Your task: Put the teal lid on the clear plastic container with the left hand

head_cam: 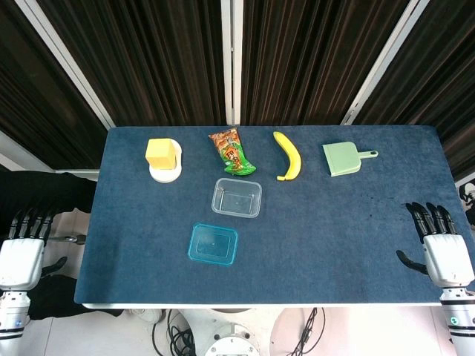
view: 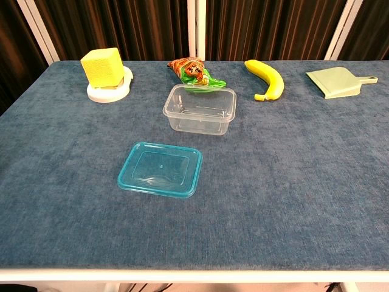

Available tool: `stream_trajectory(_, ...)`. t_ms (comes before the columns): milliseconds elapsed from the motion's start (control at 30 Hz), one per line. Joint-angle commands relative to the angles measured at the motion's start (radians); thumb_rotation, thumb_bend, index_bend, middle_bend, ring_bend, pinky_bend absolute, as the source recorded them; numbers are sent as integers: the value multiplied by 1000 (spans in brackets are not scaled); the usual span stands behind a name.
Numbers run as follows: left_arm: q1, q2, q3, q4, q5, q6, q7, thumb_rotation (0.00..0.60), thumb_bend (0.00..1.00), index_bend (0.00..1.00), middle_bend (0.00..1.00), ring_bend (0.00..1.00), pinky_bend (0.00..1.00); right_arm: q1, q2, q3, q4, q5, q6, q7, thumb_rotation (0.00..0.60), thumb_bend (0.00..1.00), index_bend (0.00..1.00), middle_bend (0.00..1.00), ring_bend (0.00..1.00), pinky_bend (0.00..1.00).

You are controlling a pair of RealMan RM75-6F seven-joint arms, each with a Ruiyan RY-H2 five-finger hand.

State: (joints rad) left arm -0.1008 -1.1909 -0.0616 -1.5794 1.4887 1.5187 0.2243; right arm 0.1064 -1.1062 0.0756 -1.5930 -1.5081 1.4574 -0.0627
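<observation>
The teal lid (view: 160, 169) lies flat nearest the camera on the blue surface (view: 292, 201), apart from the clear container (view: 199, 109) just behind it, which holds nothing. Only the head view shows the left robot hand (head_cam: 22, 252) and right robot hand (head_cam: 439, 241), the left one off the surface's left side, the right one over its right edge, fingers apart, holding nothing.

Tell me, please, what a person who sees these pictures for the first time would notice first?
Probably the teal lid, lying flat on the blue table near the front, with the clear plastic container open and empty just behind it, apart from it. Next, the bright things along the far edge: a yellow block on a white dish, a snack bag, a banana and a green dustpan.
</observation>
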Motion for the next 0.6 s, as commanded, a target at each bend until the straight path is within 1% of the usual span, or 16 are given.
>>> stream_trajectory(33,4,-15,0,10,8,16,13,600,0,85,102,0,19,9,0,1,1,0,-14,9,600,106,0,84,0,51)
stream_trajectory(300,16,0,19,-9,17,15,16,600,0,85,103,0,19,39,-5,-10,13,-36,-46,19,600,106,0,84,0,51)
stream_trajectory(433,21,5,27,-19,25,16,5,600,0,85,103,0,19,115,-14,-12,10,-84,-135,50,600,106,0,82,0,51)
stream_trajectory(600,26,8,34,-22,45,29,4,600,0,85,102,0,19,253,-49,17,-33,-131,-275,24,600,105,0,74,0,51)
